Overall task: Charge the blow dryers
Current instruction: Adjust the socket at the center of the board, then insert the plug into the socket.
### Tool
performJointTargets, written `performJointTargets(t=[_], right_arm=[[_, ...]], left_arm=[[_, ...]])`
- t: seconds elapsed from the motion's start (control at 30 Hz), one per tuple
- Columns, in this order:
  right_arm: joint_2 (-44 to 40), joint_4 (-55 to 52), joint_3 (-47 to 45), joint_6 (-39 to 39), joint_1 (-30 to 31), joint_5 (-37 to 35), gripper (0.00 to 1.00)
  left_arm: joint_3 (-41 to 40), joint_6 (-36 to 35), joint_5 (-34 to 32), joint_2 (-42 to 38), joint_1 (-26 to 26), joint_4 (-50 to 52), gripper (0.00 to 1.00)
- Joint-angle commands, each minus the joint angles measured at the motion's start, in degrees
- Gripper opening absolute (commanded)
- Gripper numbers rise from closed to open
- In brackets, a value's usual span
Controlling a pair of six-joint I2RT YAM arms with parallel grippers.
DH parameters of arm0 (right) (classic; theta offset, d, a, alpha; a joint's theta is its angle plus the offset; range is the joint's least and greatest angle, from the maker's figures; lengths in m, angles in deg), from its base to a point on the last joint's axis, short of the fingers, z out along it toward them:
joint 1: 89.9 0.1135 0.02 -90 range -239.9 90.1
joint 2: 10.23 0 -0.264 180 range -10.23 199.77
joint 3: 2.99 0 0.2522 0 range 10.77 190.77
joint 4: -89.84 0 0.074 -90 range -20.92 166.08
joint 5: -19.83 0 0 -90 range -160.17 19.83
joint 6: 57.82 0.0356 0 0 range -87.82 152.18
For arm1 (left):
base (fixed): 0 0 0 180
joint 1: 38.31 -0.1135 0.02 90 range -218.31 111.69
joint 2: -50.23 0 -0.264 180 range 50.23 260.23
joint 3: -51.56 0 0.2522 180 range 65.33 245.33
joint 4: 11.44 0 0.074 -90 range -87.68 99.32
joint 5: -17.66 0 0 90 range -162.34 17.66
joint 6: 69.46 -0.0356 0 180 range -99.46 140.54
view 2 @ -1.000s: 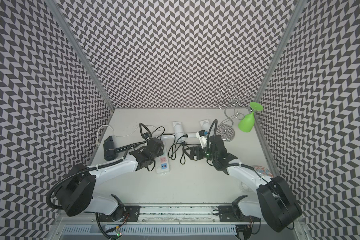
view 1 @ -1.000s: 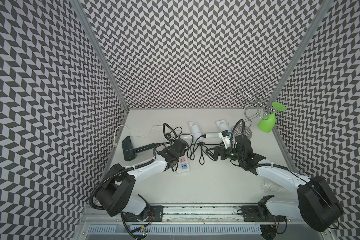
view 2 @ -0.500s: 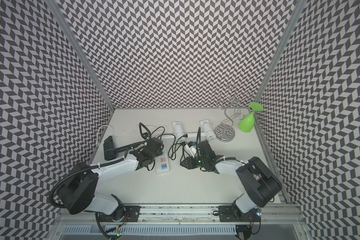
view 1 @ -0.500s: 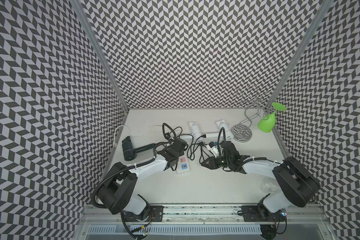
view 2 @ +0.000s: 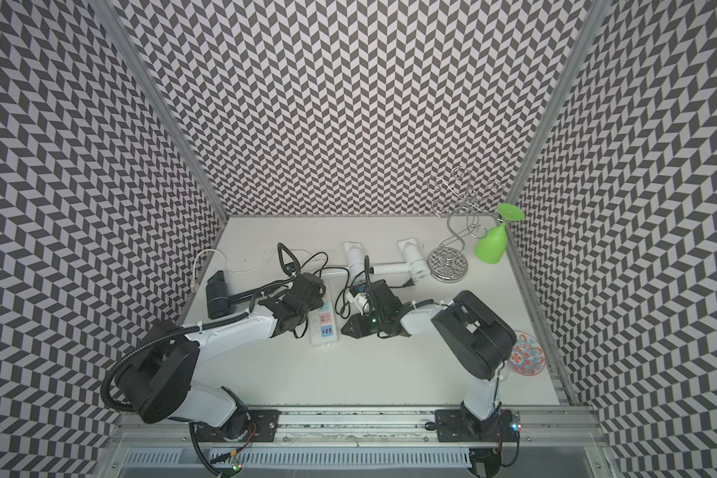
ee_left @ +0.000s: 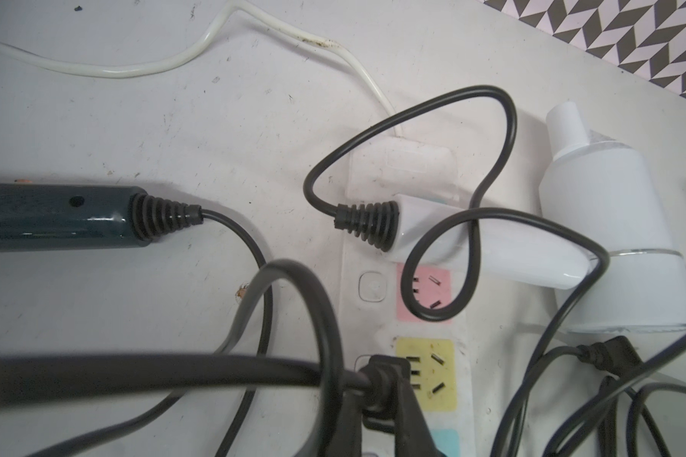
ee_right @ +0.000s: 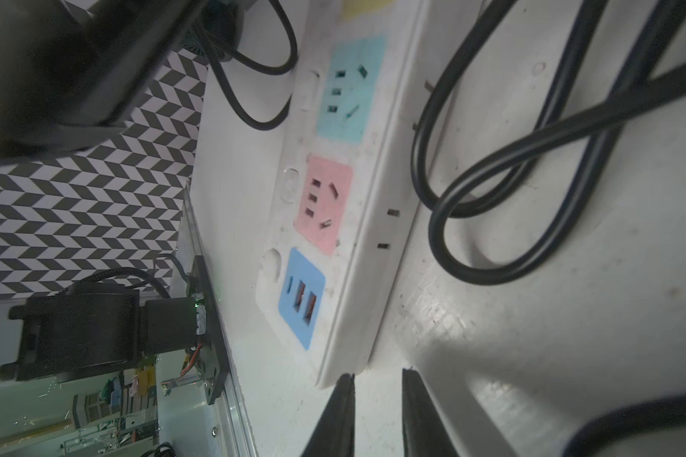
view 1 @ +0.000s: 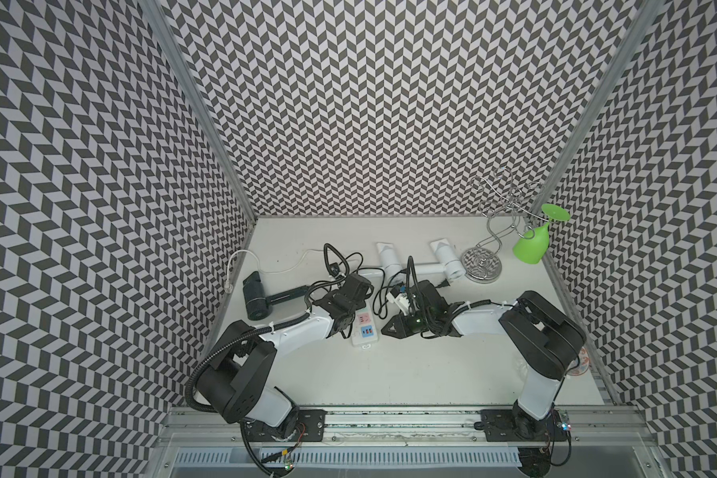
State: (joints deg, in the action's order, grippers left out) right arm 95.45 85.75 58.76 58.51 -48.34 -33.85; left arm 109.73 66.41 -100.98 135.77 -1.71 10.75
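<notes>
A black blow dryer point(view 1: 257, 298) lies at the left wall, and two white blow dryers point(view 1: 390, 258) point(view 1: 446, 256) lie at the back. Their black cords tangle over the white power strip point(view 1: 365, 331). In the left wrist view my left gripper point(ee_left: 381, 395) is shut on a black plug point(ee_left: 385, 372) at the strip's yellow socket, with the black handle point(ee_left: 56, 213) and a white dryer point(ee_left: 610, 221) beyond. My right gripper point(view 1: 383, 331) lies low beside the strip's near end. Its jaws point(ee_right: 377, 395) are drawn to a narrow slit, holding nothing, one tip against the strip point(ee_right: 369, 130).
A wire glass rack point(view 1: 483, 265) with a hanging green glass point(view 1: 532, 246) stands at the back right. A patterned dish point(view 2: 528, 359) sits by the right arm's base. The strip's white cable point(view 1: 241, 265) runs along the left wall. Black cord loops point(ee_right: 492, 221) lie beside the strip.
My right arm swung left and down to the strip's near end, and its jaws closed from wide open to a narrow slit. The left arm and its plug have not moved.
</notes>
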Motion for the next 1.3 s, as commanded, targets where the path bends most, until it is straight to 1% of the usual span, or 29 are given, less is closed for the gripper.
performJointTargets(t=[0.0, 0.27, 0.37, 0.47, 0.57, 0.63, 0.7, 0.8, 0.9, 1.1, 1.27], right_arm=[[2.6, 1.8, 2.1, 1.2, 1.8, -0.5, 0.23], [7.0, 2.6, 7.9, 2.7, 6.0, 2.1, 0.23], [4.4, 1.9, 6.6, 2.4, 5.6, 2.5, 0.23], [-4.5, 2.2, 0.8, 1.7, 1.2, 3.7, 0.25], [-14.3, -1.0, -3.4, -0.7, -6.0, 5.4, 0.25], [-20.4, 0.5, -6.6, 0.2, -10.1, 6.3, 0.26], [-23.8, 1.5, -8.0, 1.0, -11.9, 6.3, 0.28], [-26.1, 1.3, -8.9, 0.5, -14.2, 5.0, 0.29], [-26.7, 2.2, -9.4, 0.9, -15.8, 5.6, 0.29], [-26.9, 3.3, -10.2, 1.1, -16.5, 5.2, 0.29], [-25.5, 4.4, -10.4, 1.5, -16.5, 5.9, 0.29]], left_arm=[[1.0, -0.6, -1.6, 0.5, -0.4, -1.8, 0.0], [0.4, -2.6, -1.7, 0.2, -0.8, -3.0, 0.0], [0.1, -4.7, -1.8, -0.2, -1.0, -3.8, 0.0], [-0.7, -9.0, -1.4, -0.7, -1.3, -6.3, 0.0], [-0.8, -12.8, -1.0, -1.0, -1.7, -6.7, 0.0], [-2.0, -14.3, -1.3, -1.9, -1.9, -7.5, 0.0], [-4.4, -15.4, -0.5, -3.3, -2.2, -10.0, 0.0], [-6.8, -15.8, 1.7, -4.7, -2.5, -13.1, 0.0], [-7.3, -15.4, 1.9, -4.4, -2.5, -13.5, 0.0], [-8.3, -15.5, 1.8, -3.7, -2.7, -16.5, 0.0], [-7.8, -16.0, 1.9, -2.2, -2.8, -17.8, 0.0]])
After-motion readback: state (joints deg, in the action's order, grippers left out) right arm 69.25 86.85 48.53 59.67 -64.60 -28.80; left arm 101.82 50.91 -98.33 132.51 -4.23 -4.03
